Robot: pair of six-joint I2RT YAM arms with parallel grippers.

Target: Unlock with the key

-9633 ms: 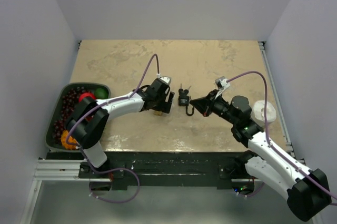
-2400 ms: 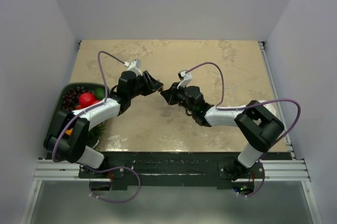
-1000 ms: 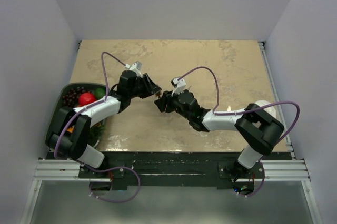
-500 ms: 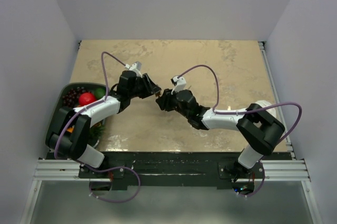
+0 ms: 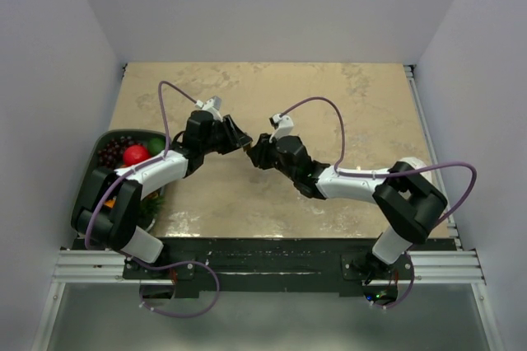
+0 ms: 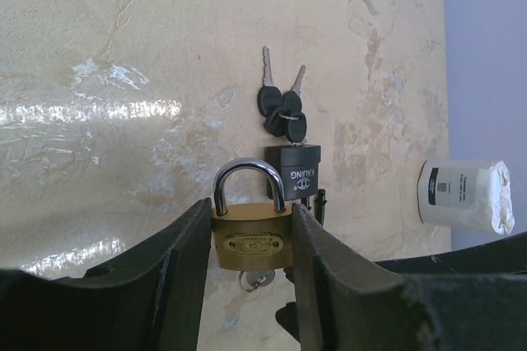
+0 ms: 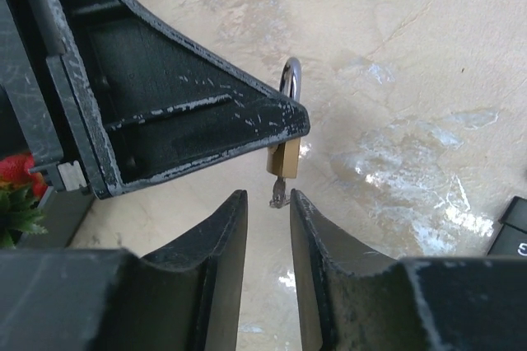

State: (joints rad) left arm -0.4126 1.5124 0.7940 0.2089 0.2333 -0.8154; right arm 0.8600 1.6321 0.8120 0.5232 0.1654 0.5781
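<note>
My left gripper (image 6: 249, 227) is shut on the sides of a brass padlock (image 6: 251, 240), which it holds above the table with the steel shackle closed. A small silver key (image 6: 257, 279) sticks out of the padlock's underside. In the right wrist view the padlock (image 7: 284, 157) hangs below the left finger (image 7: 189, 128), and the key (image 7: 277, 192) lies between the tips of my right gripper (image 7: 268, 198). Those jaws are narrow but open, with a gap beside the key. From above, the two grippers (image 5: 243, 143) (image 5: 254, 153) meet tip to tip over the table's middle.
A black padlock (image 6: 298, 171) with a bunch of black-headed keys (image 6: 280, 108) lies on the table beyond the brass one. A white roll (image 6: 464, 194) sits at the right. A dark bowl of fruit (image 5: 123, 161) stands at the left edge.
The right gripper has moved up to the padlock's underside, and its jaws have opened around the key. The left gripper and padlock have risen.
</note>
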